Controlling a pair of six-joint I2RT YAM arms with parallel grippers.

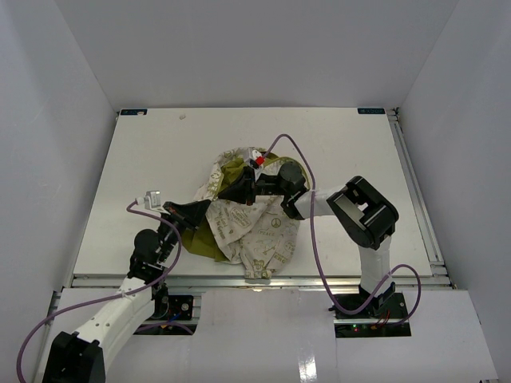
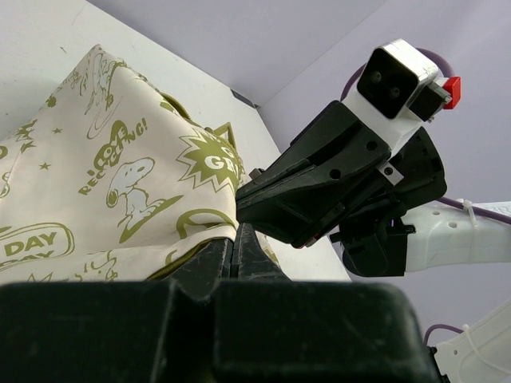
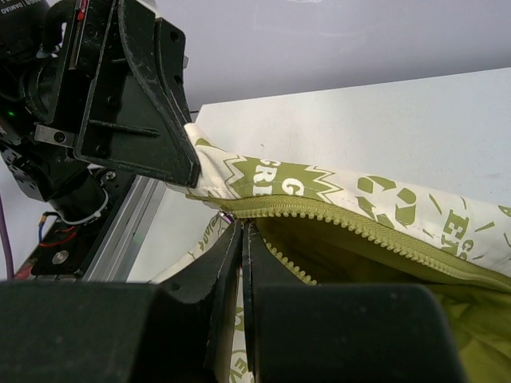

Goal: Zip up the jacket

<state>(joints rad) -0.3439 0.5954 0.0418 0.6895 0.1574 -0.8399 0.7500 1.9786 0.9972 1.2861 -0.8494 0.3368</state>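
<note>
One jacket (image 1: 251, 227) lies bunched up in the middle of the table (image 1: 160, 152). The left gripper (image 1: 200, 211) is pinched tight on its cream edge. The right gripper (image 1: 231, 191), just beside, is pinched tight on the green zipper (image 3: 335, 219).

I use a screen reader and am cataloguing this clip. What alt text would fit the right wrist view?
The right end effector, fingers shut, pinches the olive-green zipper edge of a cream printed jacket. The black left end effector holds the same edge just up and to the left, with the white table behind.
</note>
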